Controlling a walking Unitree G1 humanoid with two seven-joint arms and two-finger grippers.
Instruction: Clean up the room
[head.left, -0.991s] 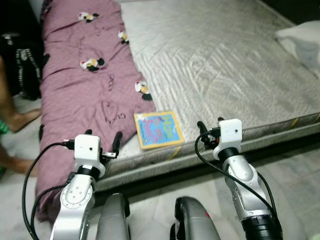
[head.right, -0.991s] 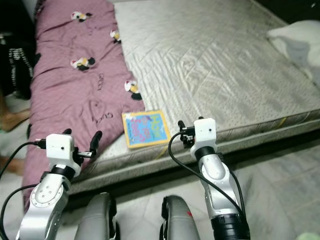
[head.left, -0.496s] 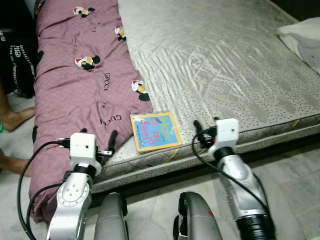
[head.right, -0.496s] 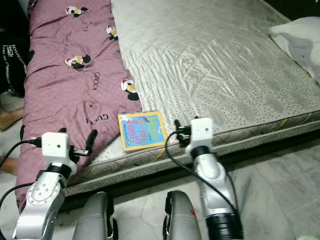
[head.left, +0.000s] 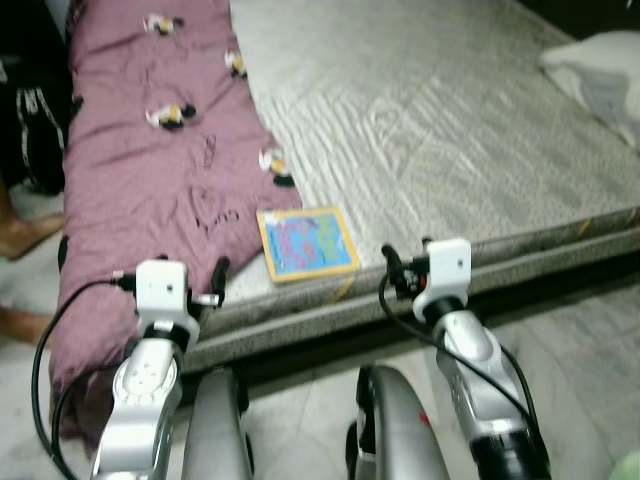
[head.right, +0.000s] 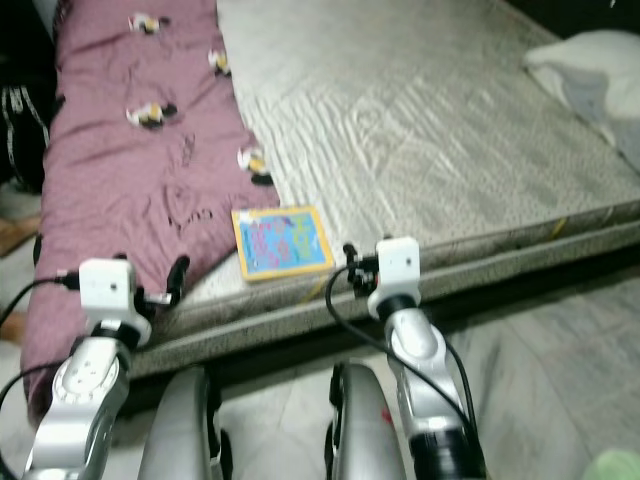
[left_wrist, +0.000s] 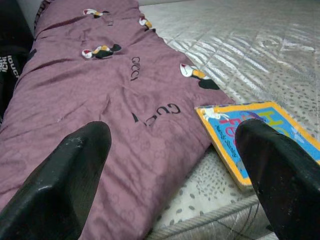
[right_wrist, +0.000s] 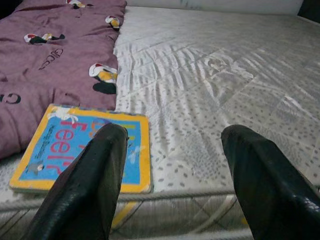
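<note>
Bare grey mattress (head.left: 440, 130), robot standing at its near edge. Colourful picture book (head.left: 306, 242) lies flat close to that near edge, its left side touching or just overlapping the hem of a purple blanket (head.left: 150, 150) that covers the mattress's left side and spills over the near edge. White pillow (head.left: 600, 75) sits at the far right corner, well apart from the book. Both arms raised at the near edge. Right hand (right_wrist: 175, 185) hovers with fingers spread apart, empty; the book lies ahead of it and toward the robot's left, its near right corner just beyond one fingertip. Left hand (left_wrist: 172, 170) also has its fingers spread wide, holding nothing; it hangs over the blanket's draped edge, with the book ahead and to its right. Book's long axis runs roughly away from the near edge, slightly skewed. Judgement: the right hand looks nearer and better lined up; a short reach forward and leftward would bring it over the book's near edge. A person's bare foot (head.left: 25, 235) rests on the floor left of the bed.
</note>
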